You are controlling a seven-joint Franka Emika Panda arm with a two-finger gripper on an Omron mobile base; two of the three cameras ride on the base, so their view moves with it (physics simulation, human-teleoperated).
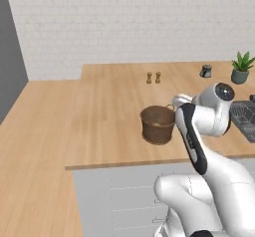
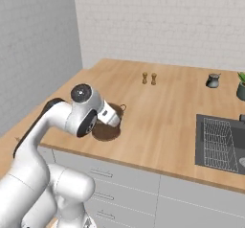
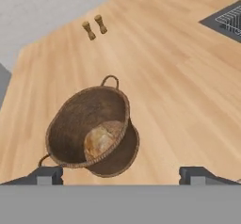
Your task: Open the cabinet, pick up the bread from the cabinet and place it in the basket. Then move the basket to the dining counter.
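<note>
wide-open gripper (image 3: 121,175) over one basket (image 3: 80,124) holding one bread (image 3: 101,140); two shakers (image 3: 94,27) beyond.

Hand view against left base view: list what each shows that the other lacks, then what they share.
Hand view alone: the bread lying inside the basket, and the open gripper with its fingertips standing wide apart above the basket, holding nothing.

Left base view alone: the potted plant at the far right and the pale drawer fronts under the counter.

Both: the basket standing on the wood counter, the two small shakers beyond it, the dark sink rack, and the small dark jar.
</note>
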